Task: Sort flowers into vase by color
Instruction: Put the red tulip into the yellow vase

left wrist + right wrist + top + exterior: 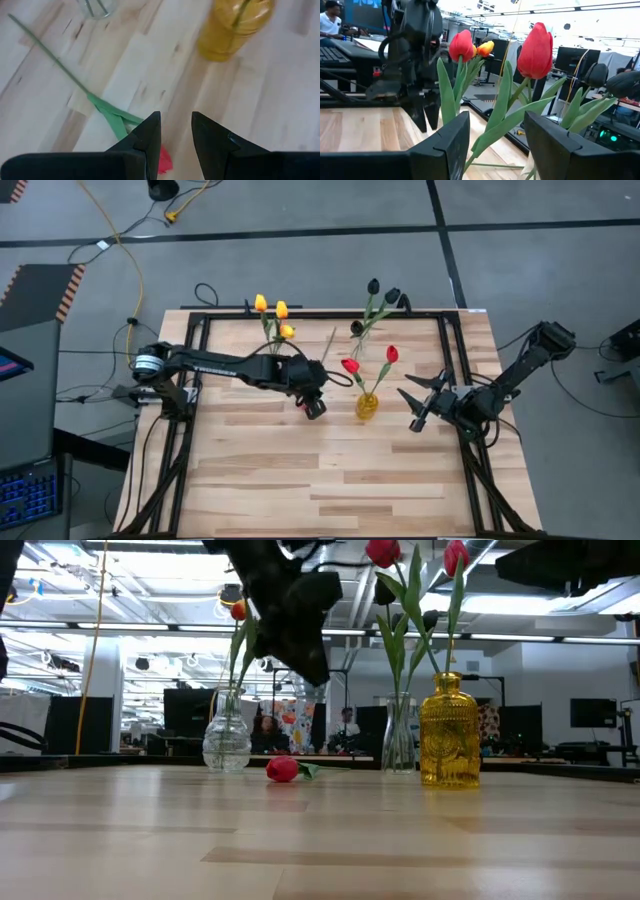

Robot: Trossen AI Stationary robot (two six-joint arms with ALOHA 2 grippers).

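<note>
A red tulip [161, 159] lies flat on the table, its head [283, 769] between the vases and its thin stem [47, 52] running toward a clear vase. My left gripper [176, 125] hangs open above that head [316, 408], touching nothing. A yellow glass vase [367, 406] holds two red tulips [536, 49]. One clear vase [227, 740] holds yellow tulips [281, 310], another [398, 740] holds near-black ones [373, 285]. My right gripper [410, 408] waits open just right of the yellow vase, level with the red tulips' leaves [495, 135].
The three vases stand close together at the table's far middle. A black frame [190, 380] runs along the table's edges. The near half of the wooden top [320, 490] carries no objects. People sit at desks in the room beyond [345, 730].
</note>
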